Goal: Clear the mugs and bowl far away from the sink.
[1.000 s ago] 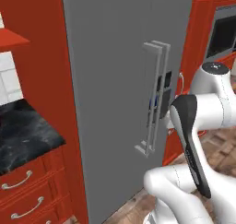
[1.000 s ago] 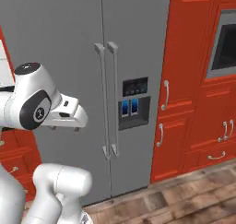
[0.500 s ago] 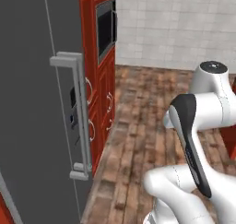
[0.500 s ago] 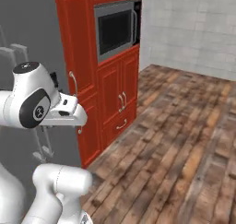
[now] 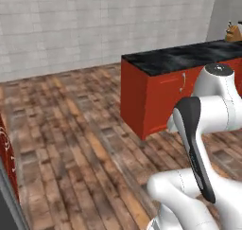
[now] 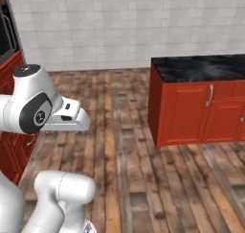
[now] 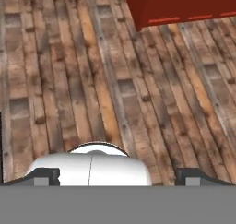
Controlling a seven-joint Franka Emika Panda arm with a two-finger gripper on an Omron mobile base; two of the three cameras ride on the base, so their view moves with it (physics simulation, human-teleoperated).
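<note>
**Hand released above the wooden floor, red counter ahead**

In the hand view we see the hand (image 7: 119,176) released: its two dark fingertips (image 7: 46,176) sit far apart at the lower left and lower right of the frame, with nothing held between them. Beyond them lies a floor (image 7: 92,71) of worn brown planks that runs up the frame. At the top right of that view the red foot of a cabinet (image 7: 179,4) cuts across the planks.

In the left base view the white arm (image 5: 208,115) fills the lower right. Behind it, in the right half of the frame, stands a red counter (image 5: 156,96) with a black marbled top. At the far upper right, on that top, we see a small brownish thing (image 5: 231,32), too small for us to say what it is. A white tiled wall (image 5: 94,25) spans the top of the frame.

In the right base view the arm (image 6: 33,107) sits at the left, and the same counter (image 6: 191,107) is at the right, well apart from it, with silver handles on its doors. Red cupboards (image 6: 9,69) line the left edge.

Where the mugs, the bowl and the sink stand, we cannot tell.
</note>
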